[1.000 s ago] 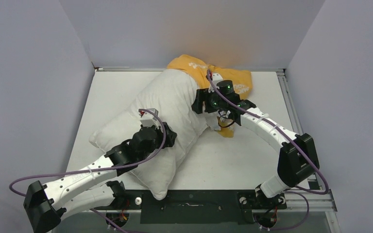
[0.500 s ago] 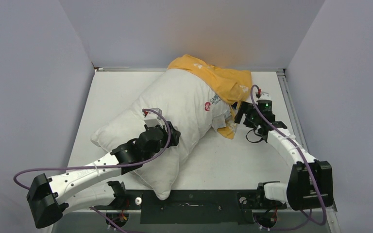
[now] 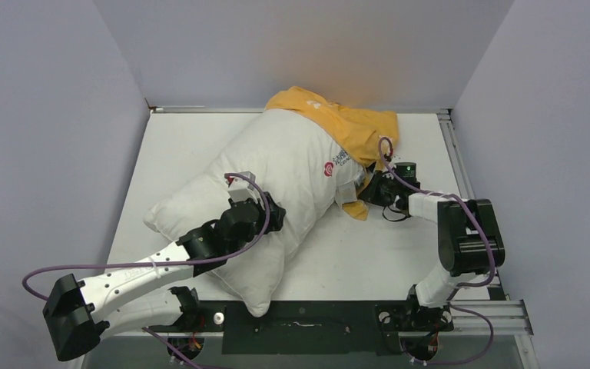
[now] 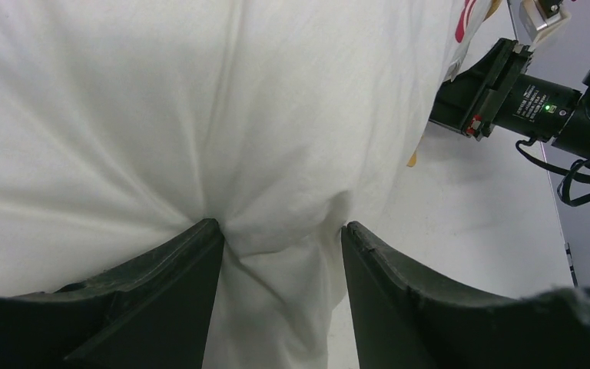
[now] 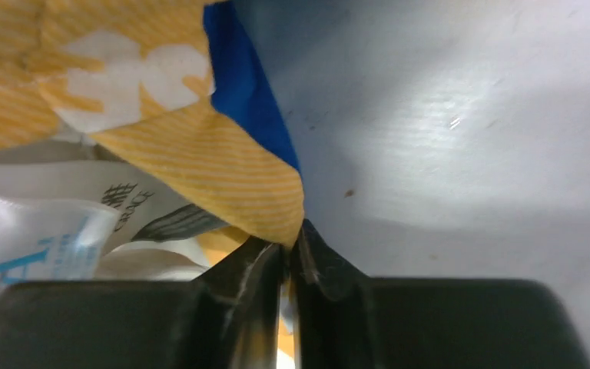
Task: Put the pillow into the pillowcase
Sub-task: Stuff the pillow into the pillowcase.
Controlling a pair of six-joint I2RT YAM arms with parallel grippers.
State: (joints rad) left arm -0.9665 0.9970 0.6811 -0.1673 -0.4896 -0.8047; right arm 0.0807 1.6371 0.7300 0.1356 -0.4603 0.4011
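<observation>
Most of the pillowcase [image 3: 353, 127] is bunched at the counter's [image 3: 184, 146] far edge, hiding the pillow's [image 3: 276, 173] far end. Its blue face shows only as a sliver in the right wrist view. The pillow lies diagonally toward the near-left corner. The left arm [image 3: 146, 265] stretches over it, jaws open around a fold of pillow fabric. The right arm [image 3: 461, 238] is folded at the elbow, forearm low, jaws nearly closed on the pillowcase's orange corner.

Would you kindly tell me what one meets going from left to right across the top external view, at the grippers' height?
The left gripper on the pillow → red logo → right gripper at the pillowcase corner.
</observation>
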